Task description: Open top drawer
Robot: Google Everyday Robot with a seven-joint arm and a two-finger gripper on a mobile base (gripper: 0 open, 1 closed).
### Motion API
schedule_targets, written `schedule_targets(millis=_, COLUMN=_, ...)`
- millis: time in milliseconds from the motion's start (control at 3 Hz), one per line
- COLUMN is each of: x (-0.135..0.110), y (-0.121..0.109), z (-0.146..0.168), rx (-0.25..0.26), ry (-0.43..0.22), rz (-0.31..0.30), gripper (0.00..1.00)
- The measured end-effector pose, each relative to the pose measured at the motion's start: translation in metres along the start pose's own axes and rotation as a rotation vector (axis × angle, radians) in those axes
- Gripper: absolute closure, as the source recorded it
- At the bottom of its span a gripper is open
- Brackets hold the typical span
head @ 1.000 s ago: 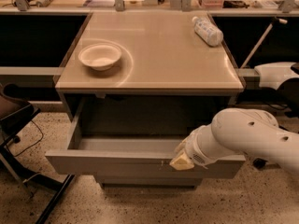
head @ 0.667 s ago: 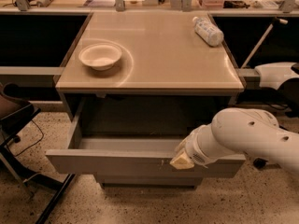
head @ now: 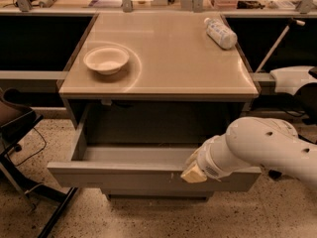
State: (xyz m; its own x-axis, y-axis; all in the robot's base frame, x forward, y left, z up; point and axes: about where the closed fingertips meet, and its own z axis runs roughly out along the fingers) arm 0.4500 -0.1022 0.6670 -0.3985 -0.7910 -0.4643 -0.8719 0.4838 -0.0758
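The top drawer (head: 119,176) is a flat grey handleless front, pulled well out from under the beige counter (head: 163,78), and its inside shows empty. My gripper (head: 194,174) is at the drawer's front edge, right of the middle, at the end of my white arm (head: 257,150). A pale fingertip (head: 193,175) rests over the top rim of the drawer front. The right end of the drawer front shows below the arm.
A white bowl (head: 106,59) sits on the counter's left side and a plastic bottle (head: 220,32) lies at its back right. A dark chair (head: 15,128) stands at the left on the speckled floor. A lower grey front (head: 148,195) shows beneath the drawer.
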Motion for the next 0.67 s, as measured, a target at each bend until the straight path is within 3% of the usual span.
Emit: schedule_targets(millis=667, x=0.0043, y=0.0081, z=-0.0027, rx=-0.012, ry=0.004, rz=-0.003, gripper=1.00)
